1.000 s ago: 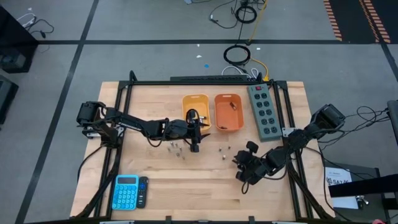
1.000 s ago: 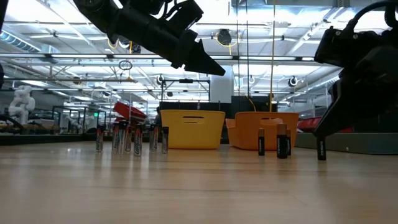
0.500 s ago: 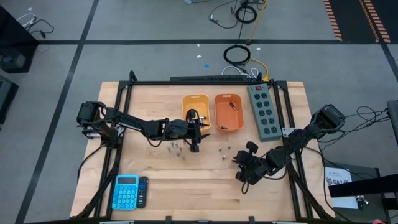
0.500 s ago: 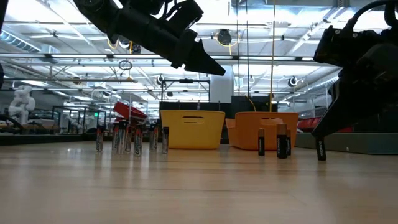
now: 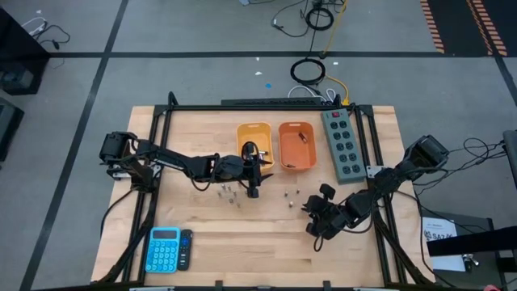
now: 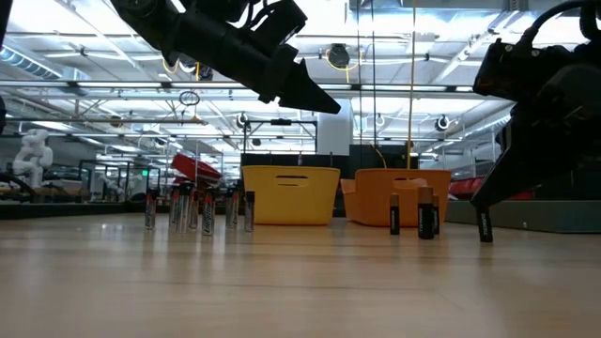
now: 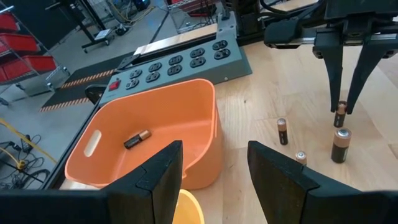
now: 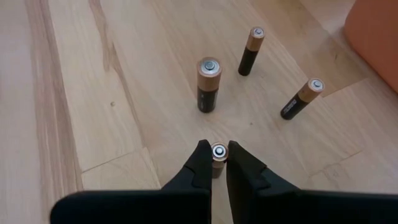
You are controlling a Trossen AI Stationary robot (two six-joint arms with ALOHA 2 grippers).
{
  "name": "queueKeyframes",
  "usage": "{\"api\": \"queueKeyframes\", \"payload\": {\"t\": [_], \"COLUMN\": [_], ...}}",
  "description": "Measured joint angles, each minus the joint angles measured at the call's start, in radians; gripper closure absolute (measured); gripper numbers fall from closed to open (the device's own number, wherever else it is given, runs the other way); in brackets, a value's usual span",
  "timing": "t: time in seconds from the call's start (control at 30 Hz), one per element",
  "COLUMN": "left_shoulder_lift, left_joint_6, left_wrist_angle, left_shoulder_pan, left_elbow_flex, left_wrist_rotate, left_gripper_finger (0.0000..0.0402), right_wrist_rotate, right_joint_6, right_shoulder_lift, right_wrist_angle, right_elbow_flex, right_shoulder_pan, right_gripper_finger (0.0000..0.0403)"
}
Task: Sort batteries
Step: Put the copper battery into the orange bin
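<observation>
**Right tool pinches a standing cell; tipping is the risk**

On the pale wooden counter (image 5: 202, 234) sit two plastic bins, one yellow (image 5: 254, 145), one orange (image 5: 296, 146); the orange one holds two batteries. The left tool (image 5: 253, 191) hovers with fingers apart beside the yellow bin. The right tool (image 8: 212, 163) is clamped on a small copper-topped upright battery (image 8: 217, 152). Three more batteries (image 8: 209, 84) stand near it; a skewed lift could topple them.
</observation>
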Motion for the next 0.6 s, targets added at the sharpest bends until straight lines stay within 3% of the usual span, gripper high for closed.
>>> {"api": "queueKeyframes", "payload": {"t": [0.2,0.3,0.6], "left_shoulder_lift": [0.0,0.0,0.0], "left_joint_6": [0.0,-0.002,-0.005], "left_wrist_angle": [0.01,0.009,0.013], "left_shoulder_pan": [0.0,0.0,0.0], "left_elbow_flex": [0.0,0.0,0.0], "left_wrist_rotate": [0.0,0.0,0.001], "left_gripper_finger": [0.021,0.021,0.021], "right_wrist_rotate": [-0.013,0.003,0.14], "right_joint_6": [-0.012,-0.013,-0.104], "right_shoulder_lift": [-0.041,-0.075,-0.197], "right_wrist_angle": [-0.049,-0.156,-0.457], "right_elbow_flex": [0.001,0.029,0.145], "right_shoulder_pan": [0.0,-0.001,-0.044], "right_gripper_finger": [0.0397,0.0397,0.0396]}}
